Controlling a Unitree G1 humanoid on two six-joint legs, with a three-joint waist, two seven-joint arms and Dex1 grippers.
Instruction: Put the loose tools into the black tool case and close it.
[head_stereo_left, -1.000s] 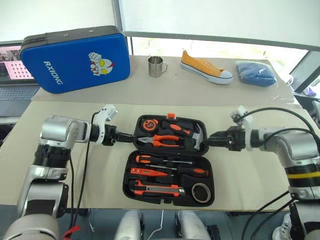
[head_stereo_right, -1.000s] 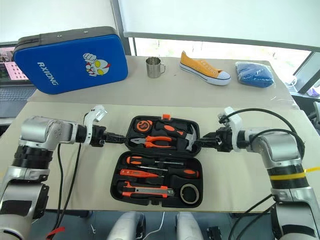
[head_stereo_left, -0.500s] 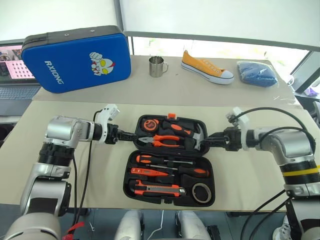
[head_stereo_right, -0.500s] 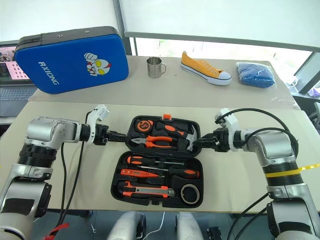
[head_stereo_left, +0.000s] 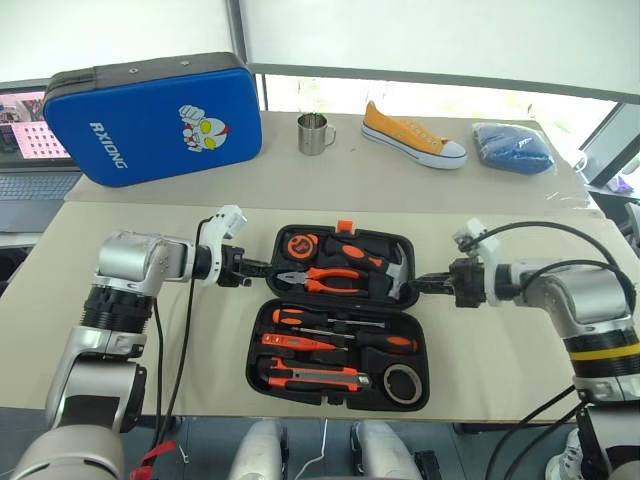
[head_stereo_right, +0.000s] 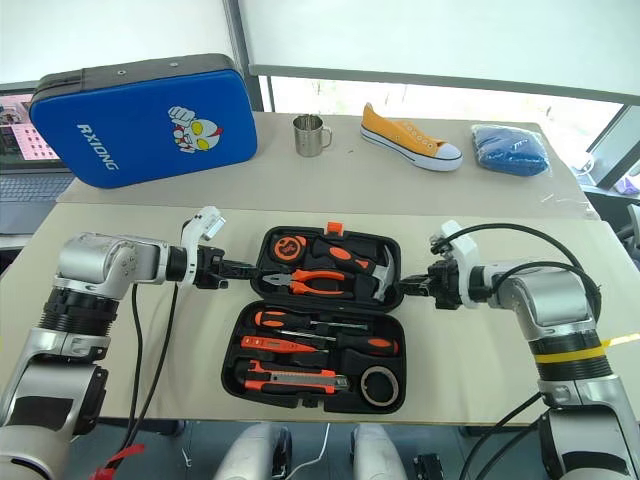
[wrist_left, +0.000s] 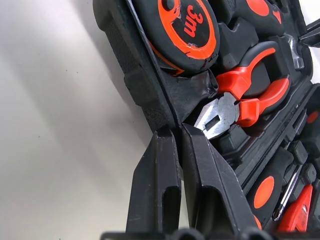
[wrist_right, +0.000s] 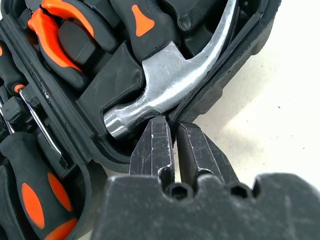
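The tool case (head_stereo_left: 340, 320) lies open at the near middle of the bench (head_stereo_left: 500, 360), its lid half behind its base half. The left hand (head_stereo_left: 262, 268) pinches the lid's left rim, the right hand (head_stereo_left: 420, 284) its right rim. Behind, from left to right, stand a large case (head_stereo_left: 150, 115), a cup (head_stereo_left: 313, 133), a shoe (head_stereo_left: 413, 134) and a folded cloth (head_stereo_left: 512, 147).

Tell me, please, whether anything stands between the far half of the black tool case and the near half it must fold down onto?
Nothing visible does. The black tool case lies open with its tools in their recesses. The left gripper and the right gripper are each shut on a side edge of the far half, beside the case, not over the near half.
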